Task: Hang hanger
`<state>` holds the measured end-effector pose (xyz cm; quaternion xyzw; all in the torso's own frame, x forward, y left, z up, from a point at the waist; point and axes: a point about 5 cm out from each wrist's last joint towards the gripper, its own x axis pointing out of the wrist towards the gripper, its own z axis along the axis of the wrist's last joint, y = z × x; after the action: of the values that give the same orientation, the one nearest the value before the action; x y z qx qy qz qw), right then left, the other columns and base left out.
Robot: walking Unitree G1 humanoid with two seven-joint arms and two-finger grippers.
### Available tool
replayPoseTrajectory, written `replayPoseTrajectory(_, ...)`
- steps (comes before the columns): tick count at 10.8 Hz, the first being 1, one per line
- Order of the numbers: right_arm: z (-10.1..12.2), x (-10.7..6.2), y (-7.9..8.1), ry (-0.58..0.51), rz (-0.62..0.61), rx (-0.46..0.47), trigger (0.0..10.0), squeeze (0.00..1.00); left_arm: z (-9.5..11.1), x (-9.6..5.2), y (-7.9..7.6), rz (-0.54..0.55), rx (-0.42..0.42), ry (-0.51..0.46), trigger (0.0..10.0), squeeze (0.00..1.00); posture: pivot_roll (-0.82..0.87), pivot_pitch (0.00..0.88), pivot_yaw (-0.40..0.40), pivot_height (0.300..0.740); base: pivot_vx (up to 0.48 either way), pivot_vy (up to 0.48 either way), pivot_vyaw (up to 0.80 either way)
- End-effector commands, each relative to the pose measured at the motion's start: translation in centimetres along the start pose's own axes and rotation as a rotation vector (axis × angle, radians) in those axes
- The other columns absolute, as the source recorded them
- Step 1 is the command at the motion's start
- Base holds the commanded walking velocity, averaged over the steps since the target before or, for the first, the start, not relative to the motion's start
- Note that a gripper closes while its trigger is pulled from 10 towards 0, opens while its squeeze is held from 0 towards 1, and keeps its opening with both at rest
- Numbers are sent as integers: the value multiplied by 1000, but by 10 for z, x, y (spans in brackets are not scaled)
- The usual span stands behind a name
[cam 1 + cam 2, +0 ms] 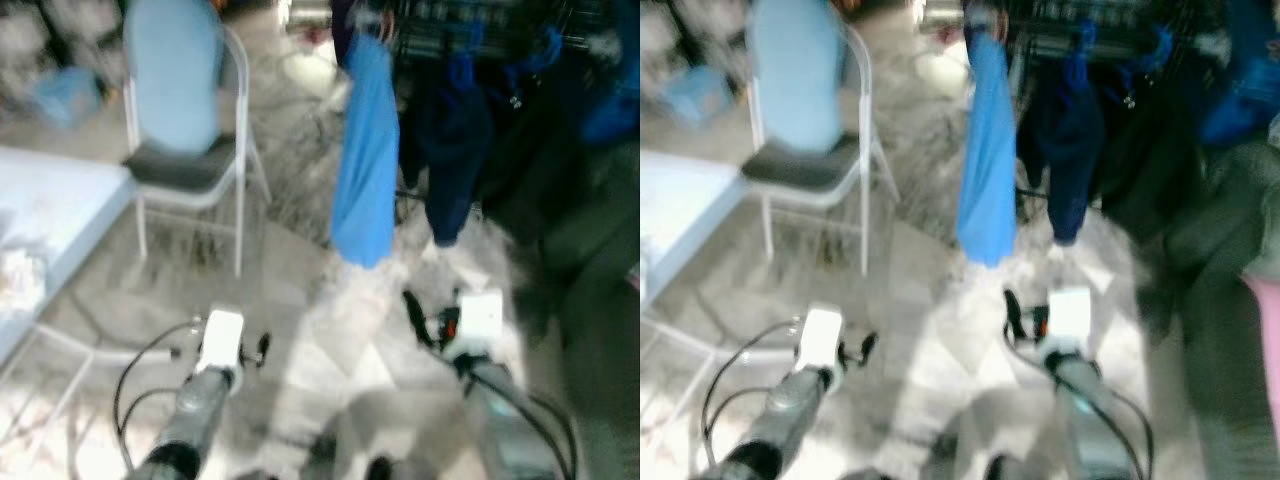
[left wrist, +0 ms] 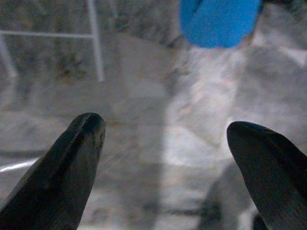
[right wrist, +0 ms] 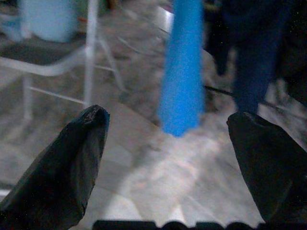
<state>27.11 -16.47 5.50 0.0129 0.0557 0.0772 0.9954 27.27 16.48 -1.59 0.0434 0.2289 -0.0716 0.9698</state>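
Note:
A bright blue garment (image 1: 365, 150) hangs from a clothes rack (image 1: 480, 20) ahead, beside dark navy and black clothes (image 1: 460, 130). The picture is blurred and I cannot make out a separate hanger. My left gripper (image 1: 262, 348) is held low over the floor, open and empty, and its wrist view (image 2: 165, 139) looks at pale floor with the blue garment's hem (image 2: 218, 21) beyond. My right gripper (image 1: 425, 318) is also low, open and empty, below and short of the blue garment (image 3: 182, 72).
A metal-framed chair (image 1: 185, 120) with a light blue back and dark seat stands at the left. A pale blue surface (image 1: 50, 210) fills the near left. Dark bulky things (image 1: 590, 260) crowd the right. Marbled floor (image 1: 330, 330) lies between me and the rack.

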Motion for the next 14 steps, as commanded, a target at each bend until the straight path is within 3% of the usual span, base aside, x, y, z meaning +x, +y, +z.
replayPoseTrajectory(1,3,3,-1,-13,6,-6,10000,0,-4,-1,2,8,6,13,10000,0,-111,103,52,740,0,0,0)
replayPoseTrajectory(3,-11,3,1,37,18,6,10000,0,-13,-3,5,31,-52,68,10000,0,-103,94,46,740,0,0,0)
replayPoseTrajectory(5,-37,5,1,155,21,26,10000,0,-31,-9,8,67,-50,165,10000,0,-90,82,30,740,0,0,0)
replayPoseTrajectory(7,-76,-2,3,368,-1,68,10000,0,-68,-29,21,171,-119,371,10000,0,-70,46,22,740,0,0,0)
replayPoseTrajectory(10,-104,-16,1,561,-113,147,10000,0,-91,-46,28,190,-48,506,10000,0,-60,9,19,740,0,0,0)
replayPoseTrajectory(14,-130,-46,-2,709,-164,166,10000,0,-97,-51,30,184,-32,545,10000,0,-63,19,29,740,0,0,0)
